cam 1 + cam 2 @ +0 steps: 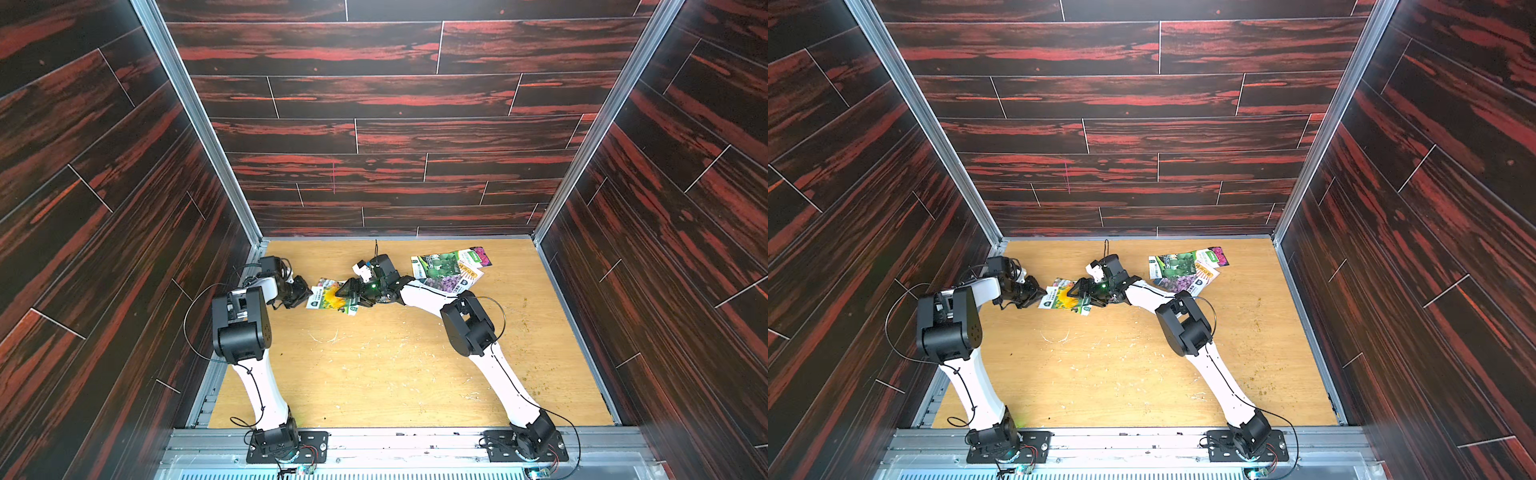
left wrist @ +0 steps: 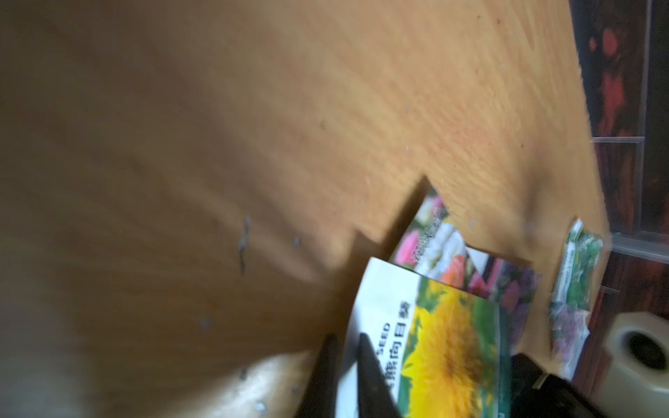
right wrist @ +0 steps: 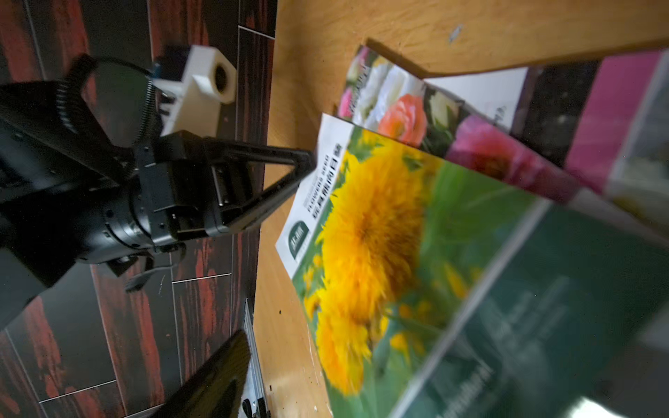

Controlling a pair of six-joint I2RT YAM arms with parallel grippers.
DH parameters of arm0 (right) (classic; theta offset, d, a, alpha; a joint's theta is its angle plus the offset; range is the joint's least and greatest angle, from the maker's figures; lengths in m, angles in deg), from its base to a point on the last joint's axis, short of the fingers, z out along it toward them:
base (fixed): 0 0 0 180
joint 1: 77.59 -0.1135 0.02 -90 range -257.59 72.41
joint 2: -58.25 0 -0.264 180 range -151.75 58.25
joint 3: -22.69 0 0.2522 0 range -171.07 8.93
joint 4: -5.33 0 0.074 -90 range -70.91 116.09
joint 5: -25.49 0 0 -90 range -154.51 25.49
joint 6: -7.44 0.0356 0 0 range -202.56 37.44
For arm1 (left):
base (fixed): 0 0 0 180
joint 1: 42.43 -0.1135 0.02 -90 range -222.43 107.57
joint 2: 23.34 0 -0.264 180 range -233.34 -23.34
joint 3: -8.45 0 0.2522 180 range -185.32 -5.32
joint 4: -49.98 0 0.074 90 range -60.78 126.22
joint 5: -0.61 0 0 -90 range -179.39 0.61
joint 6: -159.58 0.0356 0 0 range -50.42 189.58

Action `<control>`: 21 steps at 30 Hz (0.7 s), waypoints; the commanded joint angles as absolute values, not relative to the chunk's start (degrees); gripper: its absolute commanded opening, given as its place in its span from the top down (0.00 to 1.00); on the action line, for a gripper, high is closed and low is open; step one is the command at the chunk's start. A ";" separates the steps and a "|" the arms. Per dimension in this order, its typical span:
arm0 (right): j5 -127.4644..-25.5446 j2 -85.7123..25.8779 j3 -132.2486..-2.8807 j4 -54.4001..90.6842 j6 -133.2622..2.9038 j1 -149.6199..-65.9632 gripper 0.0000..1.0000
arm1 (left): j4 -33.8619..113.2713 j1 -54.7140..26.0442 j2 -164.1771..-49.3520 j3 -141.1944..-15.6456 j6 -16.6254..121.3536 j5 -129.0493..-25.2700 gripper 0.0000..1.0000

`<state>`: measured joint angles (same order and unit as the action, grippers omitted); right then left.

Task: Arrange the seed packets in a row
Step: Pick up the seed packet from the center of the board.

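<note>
Pinched sunflower packet (image 3: 365,231), at eleven o'clock on table (image 1: 374,374), by its white edge in nearly closed left gripper (image 3: 312,159). Held right gripper (image 1: 347,291) spread wide, seemingly empty, over it. Probably risked dragging overlapped mixed-flower packet (image 3: 398,108) along through friction.

You are working in a robot test cell, the sort a lab builds. Tall walls (image 1: 374,95) in dark red wood-grain print box in a scuffed plywood tabletop (image 1: 395,374). Aluminium profiles (image 1: 195,120) frame the corners, and two white-and-black arms (image 1: 259,386) stand bolted to a slotted metal rail (image 1: 399,446) along the front edge.
</note>
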<state>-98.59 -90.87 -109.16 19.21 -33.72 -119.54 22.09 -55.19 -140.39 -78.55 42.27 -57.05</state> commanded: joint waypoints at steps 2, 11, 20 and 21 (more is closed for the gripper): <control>-99.35 -89.76 -107.07 20.13 -34.47 -119.04 0.17 | 24.82 -54.84 -135.48 -76.03 37.58 -51.84 1.00; -99.95 -81.74 -96.09 15.24 -35.13 -116.32 0.18 | 31.70 -54.57 -127.78 -70.85 31.53 -53.13 1.00; -104.01 -71.58 -83.14 -1.74 -24.63 -115.28 0.17 | 53.93 -49.07 -110.37 -54.24 21.76 -71.27 1.00; -104.36 -70.86 -82.18 -4.08 -22.75 -115.40 0.18 | 55.21 -48.25 -108.96 -52.59 21.28 -74.00 1.00</control>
